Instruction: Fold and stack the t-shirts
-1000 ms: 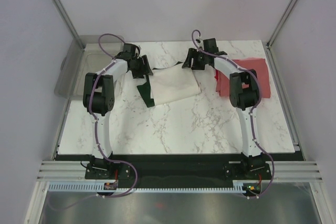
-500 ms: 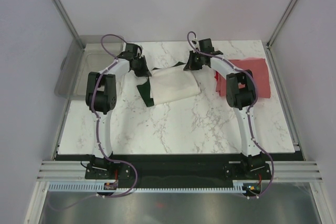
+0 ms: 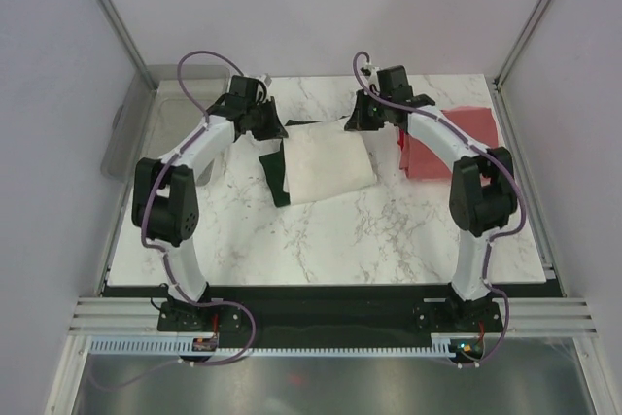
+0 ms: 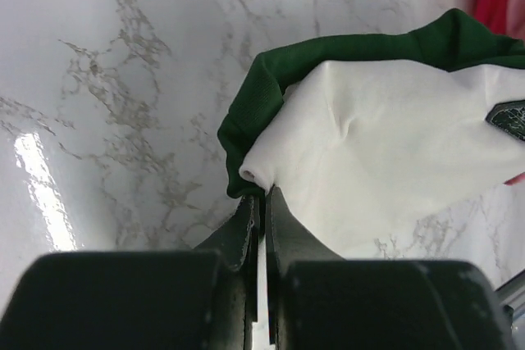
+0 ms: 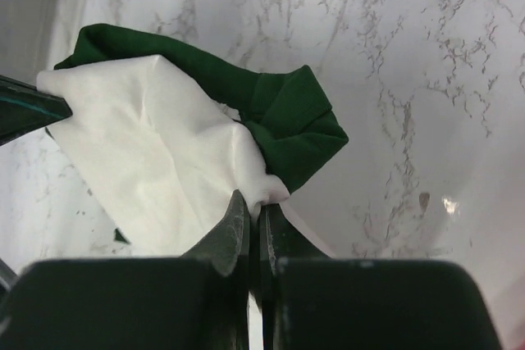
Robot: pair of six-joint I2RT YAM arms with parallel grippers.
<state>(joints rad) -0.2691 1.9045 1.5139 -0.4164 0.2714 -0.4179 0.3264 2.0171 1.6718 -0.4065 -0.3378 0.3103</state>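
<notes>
Two t-shirts on the marble table. First, the cream-white shirt with dark green sleeves, folded, at the far middle of the table. The left gripper has its jaws pinched tight on the shirt's far left corner, and the right gripper is pinched likewise on the far right corner. Second, the coral-red shirt, lying flat at far right, partly under the right arm. One grey bin sits beside the table's left edge.

Near half of the marble table lies open; farther back, left arm and right arm hem in the cream-white shirt, bin at left edge.
</notes>
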